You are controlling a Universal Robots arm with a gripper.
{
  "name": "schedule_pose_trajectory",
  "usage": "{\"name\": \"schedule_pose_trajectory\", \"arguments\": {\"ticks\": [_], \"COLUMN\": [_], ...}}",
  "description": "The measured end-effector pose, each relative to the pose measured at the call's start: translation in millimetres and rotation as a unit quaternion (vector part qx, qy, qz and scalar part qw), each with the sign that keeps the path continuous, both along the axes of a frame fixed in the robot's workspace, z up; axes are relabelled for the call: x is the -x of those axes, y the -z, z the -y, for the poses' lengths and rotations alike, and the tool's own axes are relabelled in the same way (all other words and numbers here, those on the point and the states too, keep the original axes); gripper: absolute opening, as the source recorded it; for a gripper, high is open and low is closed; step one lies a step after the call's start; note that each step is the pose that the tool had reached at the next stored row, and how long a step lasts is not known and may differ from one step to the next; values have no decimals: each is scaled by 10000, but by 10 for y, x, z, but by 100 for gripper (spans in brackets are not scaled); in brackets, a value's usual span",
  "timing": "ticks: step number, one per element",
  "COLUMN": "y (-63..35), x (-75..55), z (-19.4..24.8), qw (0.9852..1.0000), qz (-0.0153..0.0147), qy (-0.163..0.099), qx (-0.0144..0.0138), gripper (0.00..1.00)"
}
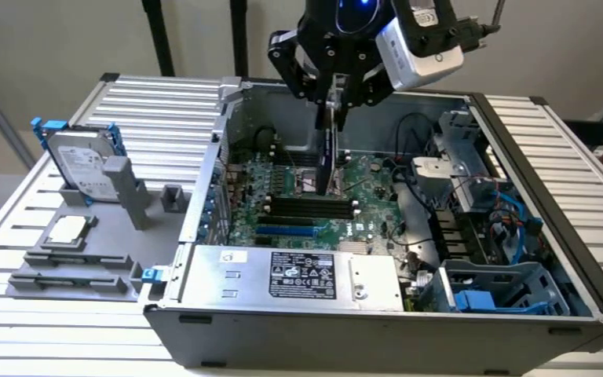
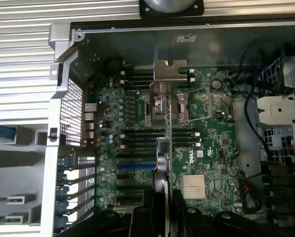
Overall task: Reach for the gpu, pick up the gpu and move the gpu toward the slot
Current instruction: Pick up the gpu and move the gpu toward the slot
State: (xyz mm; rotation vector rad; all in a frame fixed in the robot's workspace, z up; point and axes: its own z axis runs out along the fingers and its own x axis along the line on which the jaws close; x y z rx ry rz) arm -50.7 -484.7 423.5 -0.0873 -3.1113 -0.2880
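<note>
Presently, one open computer case [image 1: 553, 314] lies on its side on a slatted table [image 1: 29, 345], with one green motherboard [image 1: 370, 208] exposed inside. One power supply [image 1: 291, 275] with a black label sits at the case's near edge. Four dark memory slots [image 1: 312, 208] run across the board, and one blue slot [image 1: 286, 232] lies just beside them on the near side. To the exterior view's left, one grey fixture tray [image 1: 71, 267] carries one hard drive [image 1: 82, 169] in a blue frame, standing upright, and one small square silver chip [image 1: 68, 229].

One gripper [image 1: 335, 98] hangs above the motherboard. Its fingers are closed narrowly on the top edge of one gpu [image 1: 330, 153], which hangs vertically, edge-on in the exterior view as a thin dark sliver. The card's lower end sits over the board near the memory slots; whether it touches the board cannot be told. In the wrist view the gpu [image 2: 163, 113] runs from between the dark fingers [image 2: 142, 217] away toward the case wall, its silver metal bracket [image 2: 169, 71] at the far end.
</note>
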Motion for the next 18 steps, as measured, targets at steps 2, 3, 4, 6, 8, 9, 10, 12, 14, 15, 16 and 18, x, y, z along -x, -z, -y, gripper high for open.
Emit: {"name": "schedule_pose_trajectory", "arguments": {"ticks": [2, 3, 4, 6, 8, 9, 10, 12, 14, 15, 16, 18], "y": [22, 33, 42, 63, 83, 87, 87, 87, 87, 87, 87, 87], "x": [-74, -105, -128, -155, -165, -168, -169, -169, -169, -169, -169, -170], "z": [-27, -44, -66, -126, -182, -196, -196, -196, -196, -196, -196, -196], "qw": [10000, 10000, 10000, 10000, 9999, 9999, 9999, 9999, 9999, 9999, 9999, 9999], "qz": [0, 0, -1, -2, -2, -3, -4, -4, -4, -4, -4, -5], "qy": [0, 0, 0, 1, 0, 0, -1, -1, 0, 0, 0, 0], "qx": [23, 35, 50, 86, 121, 129, 131, 131, 131, 131, 131, 131], "gripper": [26, 26, 26, 26, 26, 26, 26, 26, 26, 26, 26, 26]}}
